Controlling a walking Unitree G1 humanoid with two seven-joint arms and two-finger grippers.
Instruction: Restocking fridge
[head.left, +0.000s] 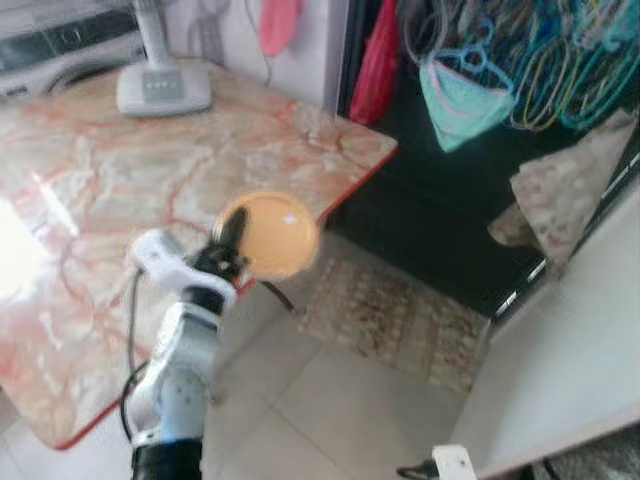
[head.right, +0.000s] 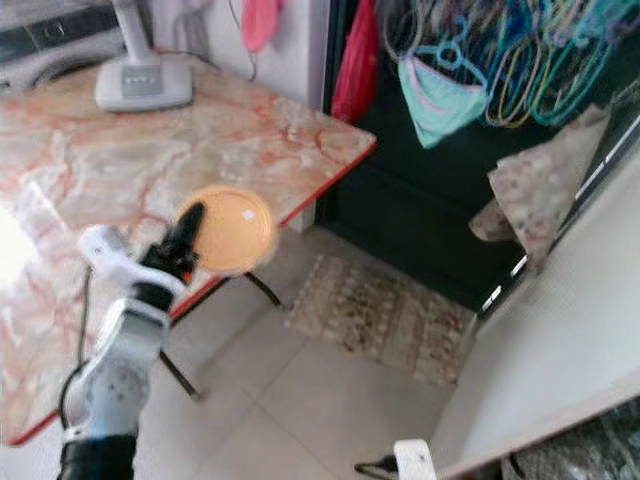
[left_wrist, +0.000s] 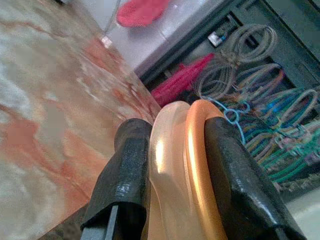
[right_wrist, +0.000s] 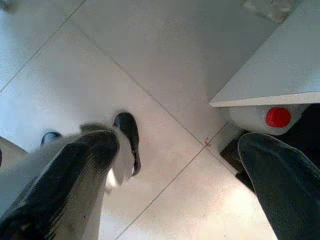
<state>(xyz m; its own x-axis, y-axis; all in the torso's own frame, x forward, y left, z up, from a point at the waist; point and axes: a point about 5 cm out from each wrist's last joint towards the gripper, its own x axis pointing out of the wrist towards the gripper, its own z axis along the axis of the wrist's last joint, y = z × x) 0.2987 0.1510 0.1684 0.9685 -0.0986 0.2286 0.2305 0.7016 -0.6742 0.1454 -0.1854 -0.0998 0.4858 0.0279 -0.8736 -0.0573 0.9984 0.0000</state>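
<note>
You've got a round orange lid/container (head.left: 270, 235) pinched edge-on in the left claw (head.left: 232, 232), held up w/ its flat face showing, off the tabletop (head.left: 120, 180) edge.

Marble-patterned table (head.left: 80, 190) with red edging; pale tiled floor (head.left: 330, 400); patterned rug (head.left: 395, 320); hangers (head.left: 540, 60) against dark recess

— Surfaces?
— Marble-patterned table (head.left: 90, 200), red edge, on thin dark legs. A grey fan base (head.left: 163, 88) stands at its far end.
— Floor?
— Pale tiled floor (head.left: 330, 410). A patterned rug (head.left: 395, 320) lies on it, just beyond the table's corner, before a dark doorway.
</note>
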